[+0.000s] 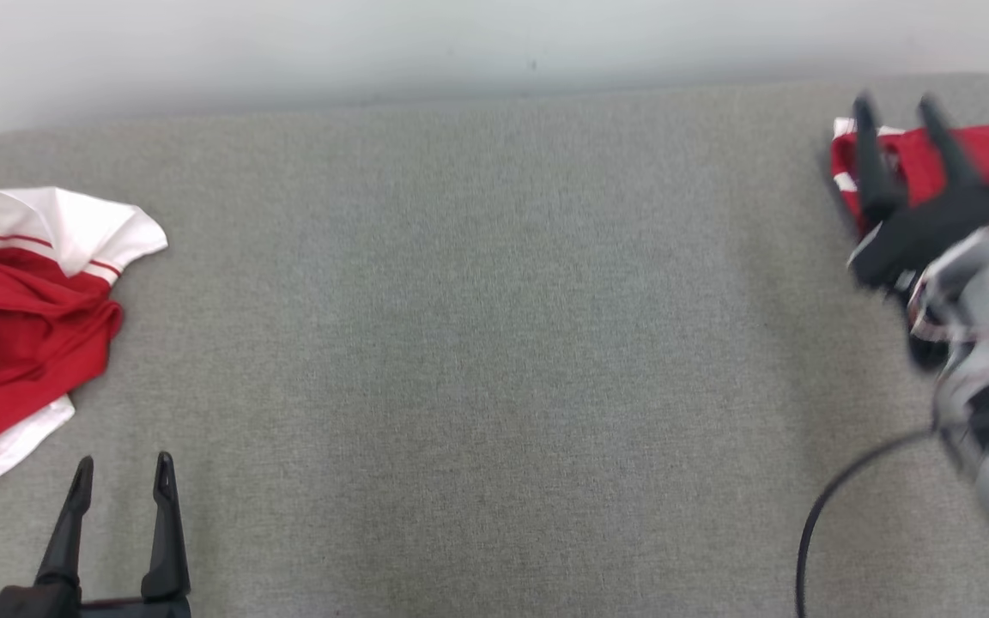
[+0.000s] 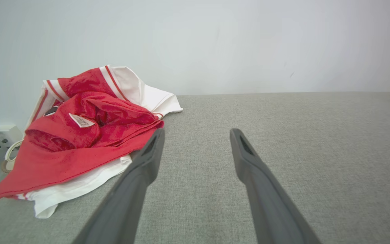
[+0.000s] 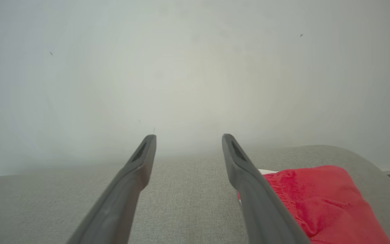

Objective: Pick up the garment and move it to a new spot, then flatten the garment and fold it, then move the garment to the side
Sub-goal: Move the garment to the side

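Garment (image 1: pixel 911 167), red and seemingly folded, is shown at the right edge of the table (image 1: pixel 494 343) behind the blurred right gripper (image 1: pixel 896 105), spread and empty. Left gripper (image 1: pixel 123 463) is likewise spread, near a crumpled shirt (image 1: pixel 22 343).

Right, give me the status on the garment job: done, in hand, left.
Done, apparently: a compact red garment sits at the right edge of the table. In hand: nothing; the right gripper is open by it, the left gripper open. Left: the crumpled red-and-white garment lies unflattened, unfolded.
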Tool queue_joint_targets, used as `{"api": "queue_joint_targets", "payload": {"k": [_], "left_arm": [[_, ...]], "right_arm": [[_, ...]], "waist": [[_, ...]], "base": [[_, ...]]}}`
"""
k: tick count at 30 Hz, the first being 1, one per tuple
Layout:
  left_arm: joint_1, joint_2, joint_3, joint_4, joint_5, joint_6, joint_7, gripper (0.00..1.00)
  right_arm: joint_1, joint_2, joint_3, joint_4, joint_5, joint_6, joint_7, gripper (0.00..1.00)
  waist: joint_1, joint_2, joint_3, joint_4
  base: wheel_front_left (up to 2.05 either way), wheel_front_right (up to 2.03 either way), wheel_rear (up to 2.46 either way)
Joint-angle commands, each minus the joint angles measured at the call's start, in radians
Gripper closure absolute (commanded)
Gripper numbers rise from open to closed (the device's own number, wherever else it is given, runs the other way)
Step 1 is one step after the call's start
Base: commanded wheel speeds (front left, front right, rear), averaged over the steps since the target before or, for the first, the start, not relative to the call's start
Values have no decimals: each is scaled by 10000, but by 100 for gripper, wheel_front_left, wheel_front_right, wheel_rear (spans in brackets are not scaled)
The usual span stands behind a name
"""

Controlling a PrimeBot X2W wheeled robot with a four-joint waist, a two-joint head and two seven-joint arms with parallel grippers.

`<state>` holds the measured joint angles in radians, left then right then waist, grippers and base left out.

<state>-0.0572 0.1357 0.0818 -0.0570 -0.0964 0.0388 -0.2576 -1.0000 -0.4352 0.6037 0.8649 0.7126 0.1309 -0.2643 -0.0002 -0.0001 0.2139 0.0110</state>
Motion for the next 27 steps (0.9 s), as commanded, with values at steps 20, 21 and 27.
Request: {"api": "queue_joint_targets", "payload": {"k": [20, 21, 27], "left_arm": [[705, -205, -209, 434, -156, 34, -78, 0], [731, -214, -214, 444, -158, 36, -78, 0], [874, -263, -243, 487, -189, 53, -79, 0]], "right_arm": [[5507, 2081, -3070, -4019, -2707, -2, -23, 0], [5698, 2167, -3155, -4177, -2787, -2, -23, 0], [6839, 2606, -3479, -5021, -3398, -2, -23, 0]], "waist": [[2, 1, -1717, 194], [2, 1, -1762, 192], [2, 1, -1980, 163]], "base": [[0, 0, 0], [0, 0, 0], [0, 0, 0]]}}
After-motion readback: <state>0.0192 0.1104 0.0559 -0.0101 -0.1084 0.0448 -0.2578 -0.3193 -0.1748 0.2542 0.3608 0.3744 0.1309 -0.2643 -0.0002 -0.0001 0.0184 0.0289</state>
